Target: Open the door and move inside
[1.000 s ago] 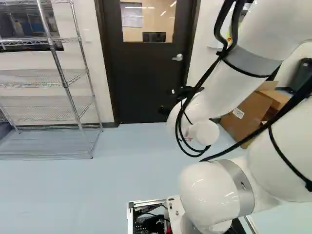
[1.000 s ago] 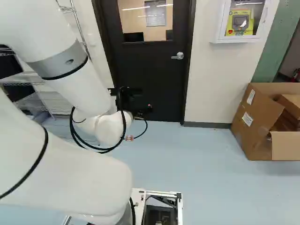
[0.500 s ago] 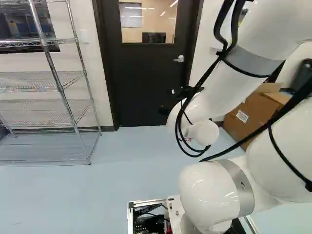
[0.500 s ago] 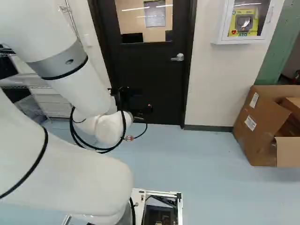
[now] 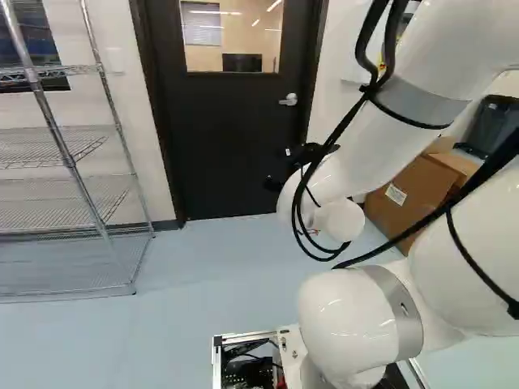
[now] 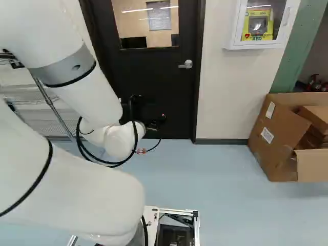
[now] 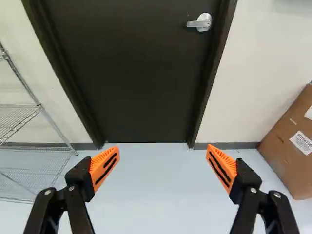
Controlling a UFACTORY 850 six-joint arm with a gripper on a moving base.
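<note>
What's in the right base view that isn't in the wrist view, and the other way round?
Only the right base view: the glass window in the door, the white wall cabinet with a yellow case inside, the green upright wall strip and the thick white arm.

Only the wrist view: the orange ridged pads of the black two-fingered tool, wide apart.

Both: the dark closed door, its silver lever handle, the brown cardboard box and part of the silver wire rack.
</note>
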